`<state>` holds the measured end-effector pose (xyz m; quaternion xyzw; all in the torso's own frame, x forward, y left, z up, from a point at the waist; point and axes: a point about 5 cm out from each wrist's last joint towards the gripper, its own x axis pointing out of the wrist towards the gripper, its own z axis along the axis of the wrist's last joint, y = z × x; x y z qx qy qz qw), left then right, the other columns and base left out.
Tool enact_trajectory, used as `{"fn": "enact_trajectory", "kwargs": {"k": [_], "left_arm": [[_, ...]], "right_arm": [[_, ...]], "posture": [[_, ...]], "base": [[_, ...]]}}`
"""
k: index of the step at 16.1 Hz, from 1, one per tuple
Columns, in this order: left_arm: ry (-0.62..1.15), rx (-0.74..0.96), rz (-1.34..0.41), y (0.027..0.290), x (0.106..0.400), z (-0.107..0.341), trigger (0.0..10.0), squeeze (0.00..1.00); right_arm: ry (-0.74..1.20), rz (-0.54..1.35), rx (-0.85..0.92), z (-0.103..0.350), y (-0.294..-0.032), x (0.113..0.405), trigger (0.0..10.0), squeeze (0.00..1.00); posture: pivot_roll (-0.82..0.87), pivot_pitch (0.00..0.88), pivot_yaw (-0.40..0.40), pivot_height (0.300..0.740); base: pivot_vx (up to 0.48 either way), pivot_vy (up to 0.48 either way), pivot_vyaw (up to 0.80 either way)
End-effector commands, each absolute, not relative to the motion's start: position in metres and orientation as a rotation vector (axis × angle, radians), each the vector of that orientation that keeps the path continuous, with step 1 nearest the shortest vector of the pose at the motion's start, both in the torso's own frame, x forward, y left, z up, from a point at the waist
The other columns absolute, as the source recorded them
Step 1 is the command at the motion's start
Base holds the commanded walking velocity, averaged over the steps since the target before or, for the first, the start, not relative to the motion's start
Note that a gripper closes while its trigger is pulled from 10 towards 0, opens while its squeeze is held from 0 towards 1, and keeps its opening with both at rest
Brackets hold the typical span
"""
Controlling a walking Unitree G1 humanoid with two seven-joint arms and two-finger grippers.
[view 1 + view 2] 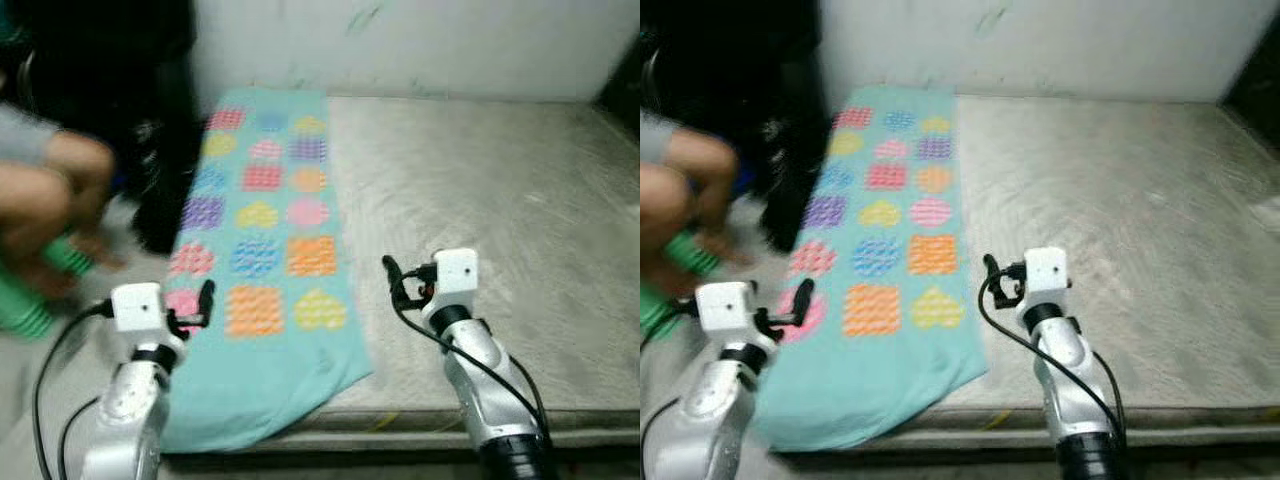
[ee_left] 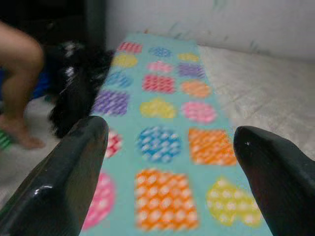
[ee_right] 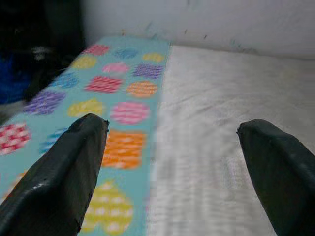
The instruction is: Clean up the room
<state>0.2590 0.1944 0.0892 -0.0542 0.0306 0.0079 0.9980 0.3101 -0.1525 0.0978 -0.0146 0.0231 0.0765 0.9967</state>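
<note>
A turquoise blanket (image 1: 262,262) with colourful shapes runs lengthwise along the mattress's (image 1: 500,210) left edge, its near corner overhanging, directly ahead of the wide-open, empty left claw (image 1: 195,308); the open right claw (image 1: 400,283) hovers over bare mattress.

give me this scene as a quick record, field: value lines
surface: bare grey mattress against a white wall
cloth: teal blanket with coloured shapes, spread along the mattress's left side, near corner hanging over the edge
left gripper: open, above the blanket's near left part
right gripper: open, above the mattress near the blanket's right edge
person: a leg at far left, blurred
dark item: black bundle beside the blanket, unclear
</note>
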Motion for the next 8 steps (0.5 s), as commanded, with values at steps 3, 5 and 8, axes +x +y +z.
{"fn": "enact_trajectory", "kwargs": {"k": [3, 5, 8], "left_arm": [[0.062, -0.132, 0.000, 0.1866, 0.2605, 0.0887, 10.0, 0.00], [0.067, -0.134, 0.009, 0.1882, 0.2607, 0.0880, 10.0, 0.00], [0.072, -0.138, 0.010, 0.1879, 0.2608, 0.0875, 10.0, 0.00]], "right_arm": [[0.054, 0.117, -0.026, 0.0965, -0.1632, 0.3089, 10.0, 0.00], [0.063, 0.114, -0.019, 0.0954, -0.1634, 0.3090, 10.0, 0.00], [0.063, 0.112, -0.013, 0.0952, -0.1640, 0.3095, 10.0, 0.00]], "posture": [[-0.09, 0.018, -0.031, 0.740], [-0.09, 0.018, -0.031, 0.740], [-0.09, 0.018, -0.031, 0.740]], "base": [[0.000, 0.000, 0.00], [0.000, 0.000, 0.00], [0.000, 0.000, -0.70]]}}
